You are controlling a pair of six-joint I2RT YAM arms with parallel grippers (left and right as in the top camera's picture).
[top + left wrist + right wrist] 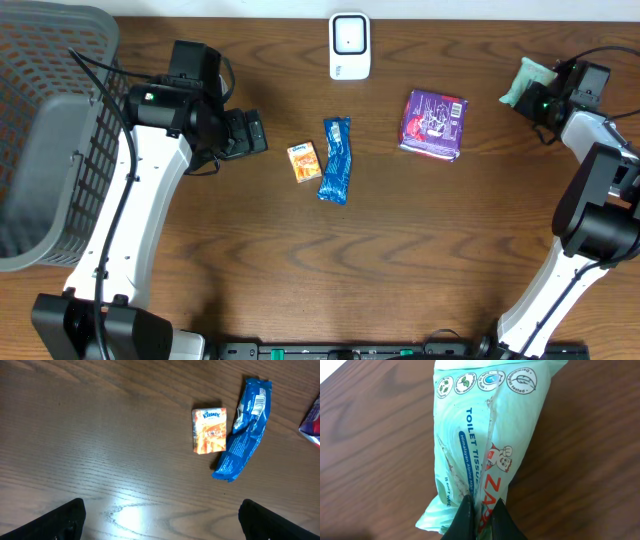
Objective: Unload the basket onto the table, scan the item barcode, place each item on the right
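Fingers (464, 521) of the right tool (482, 502) are clenched on a mint-green pack (485, 435) of toilet tissue, pinching the raised seam that runs down its printed face. The rest of the pack stretches straight ahead of the tool, over the brown wooden table (400, 260). From the wrist view alone I cannot tell whether the pack rests on the wood or hangs just above it. From overhead the right tool (545, 95) sits near the far right corner with the mint-green pack (524, 82) at its tip. A white scanner (349, 45) stands well to the left of the pack, along the back edge. A purple packet (433, 123) lies between the two, a little nearer the robot. The left tool (250, 132) is released, its jaws spread wide with nothing between them, and it hangs over bare wood. An orange packet (210, 431) lies flat ahead of the left tool (160, 520) and somewhat to its right. A crumpled blue wrapper (245, 430) lies just beside that packet on its far side. A grey mesh basket (50, 130) sits behind the left tool, past its arm, at the table's left end.
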